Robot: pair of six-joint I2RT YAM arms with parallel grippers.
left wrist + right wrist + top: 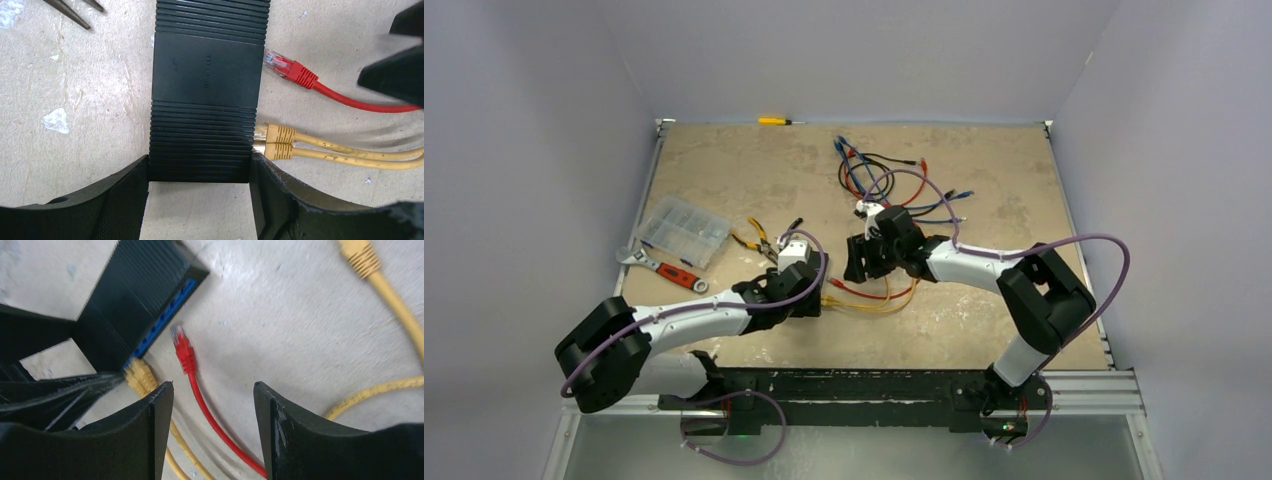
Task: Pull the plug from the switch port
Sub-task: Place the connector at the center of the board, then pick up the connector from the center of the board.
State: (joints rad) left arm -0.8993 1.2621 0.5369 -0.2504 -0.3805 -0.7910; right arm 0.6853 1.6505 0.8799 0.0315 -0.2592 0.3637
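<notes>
A tan, scuffed table (pixel 754 170) sits inside pale walls, with both arms reaching in to its middle. The switch (pixel 205 100) lies flat there, a ribbed black box with a blue row of sockets along one long side. The left gripper (pixel 200 172) is clamped across its near end, one finger pressed against each long side. Two yellow plugs (pixel 277 140) sit side by side in the sockets next to the left gripper's finger, their cables trailing off over the table. The red plug (pixel 292 70) lies loose on the table just beside the socket row, out of any port and tilted toward it. The right gripper (pixel 212 390) hangs over the red cable (pixel 215 430) with its fingers spread apart; the cable runs between them, gripped by neither. Toward the left edge lie a clear plastic box (pixel 686 230), a red-handled wrench (pixel 664 268) and yellow pliers (pixel 759 240); a tangle of cables (pixel 894 180) lies further back, and a yellow screwdriver (pixel 774 121) rests at the far edge.
</notes>
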